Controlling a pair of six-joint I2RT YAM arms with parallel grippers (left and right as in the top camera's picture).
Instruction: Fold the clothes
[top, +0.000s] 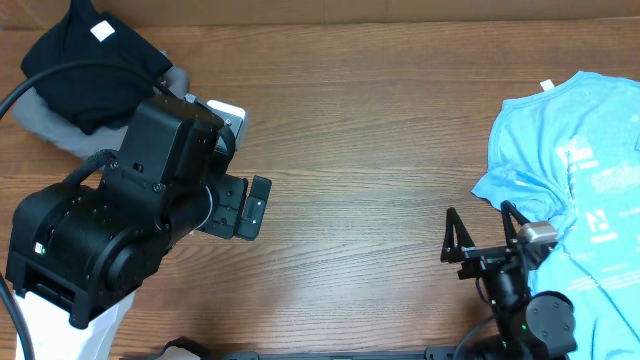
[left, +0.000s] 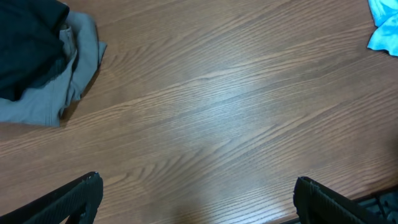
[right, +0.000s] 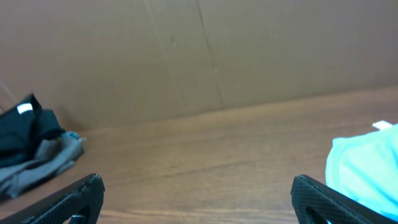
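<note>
Overhead view: black T-shirt (top: 85, 62) appears folded on grey garment (top: 40, 122), far-left corner; blue shirt (top: 570, 160), right edge, lies unfolded. Left claw (left: 198, 183), right claw (top: 479, 214): wide, empty.

It looked like a robotics lab or test cell, not a home. A black left arm (top: 110, 240) and right arm (top: 520, 300) stood at the near edge of a bare wood-grain bench (top: 380, 150). A plain brown panel (right: 186, 56), possibly cardboard, closed off its far edge. A black T-shirt (top: 90, 60) lay heaped at the far-left corner and a blue shirt (top: 580, 150) at the right edge.
</note>
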